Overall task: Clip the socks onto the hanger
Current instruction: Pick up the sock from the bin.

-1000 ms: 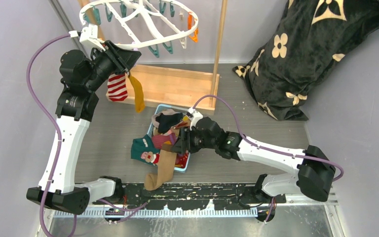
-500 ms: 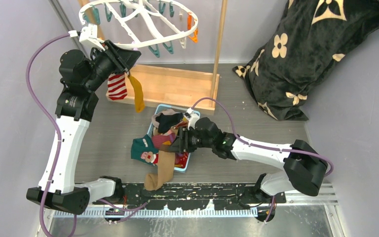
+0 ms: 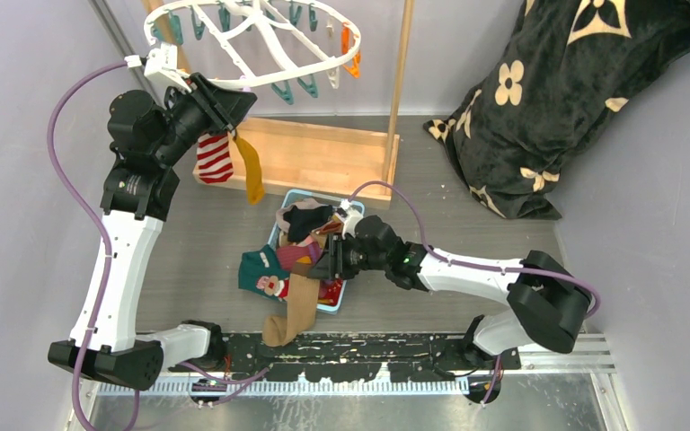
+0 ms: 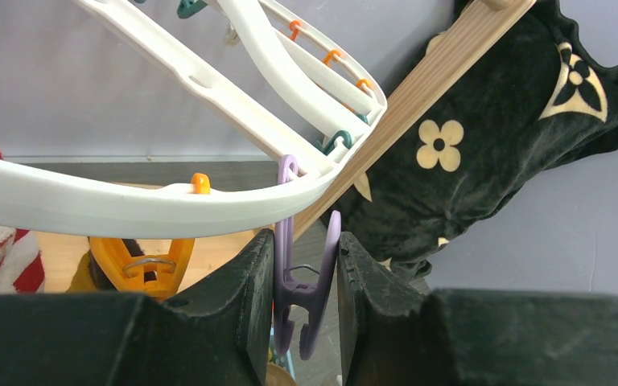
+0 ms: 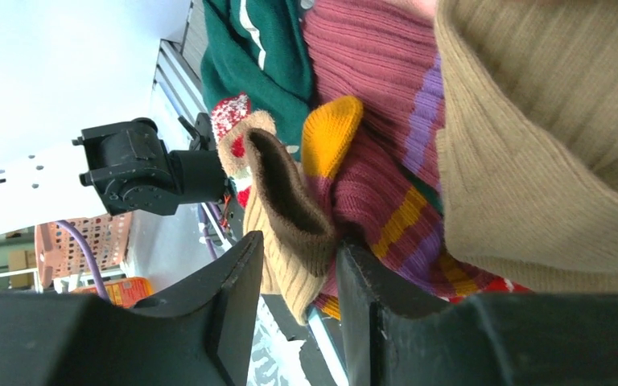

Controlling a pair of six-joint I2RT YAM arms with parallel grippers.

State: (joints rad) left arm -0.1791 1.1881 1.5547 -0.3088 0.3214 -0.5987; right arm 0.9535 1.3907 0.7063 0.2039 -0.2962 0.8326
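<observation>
The white hanger (image 3: 319, 65) hangs at the back left, with a red-white striped sock (image 3: 213, 159) and a mustard sock (image 3: 252, 171) clipped under its rim (image 4: 129, 205). My left gripper (image 3: 234, 103) is up at that rim, shut on a purple clip (image 4: 306, 273) whose two handles are pressed between the fingers. More socks fill a blue basket (image 3: 334, 308): a teal one (image 3: 260, 269), a maroon striped one (image 5: 370, 185) and a tan one (image 3: 292, 310) trailing over the near edge. My right gripper (image 5: 299, 245) is low in the pile, open, its jaws either side of the tan sock's cuff (image 5: 298, 281).
An orange clip (image 4: 141, 261) hangs beside the purple one. The wooden stand's base (image 3: 323, 157) and upright post (image 3: 400, 81) are just behind the basket. A black flower-patterned blanket (image 3: 557, 99) is heaped at the back right. Grey walls close in both sides.
My right gripper has pushed a little further left into the sock pile and its jaws have narrowed round the tan sock's cuff. The left arm and its clip have not moved.
</observation>
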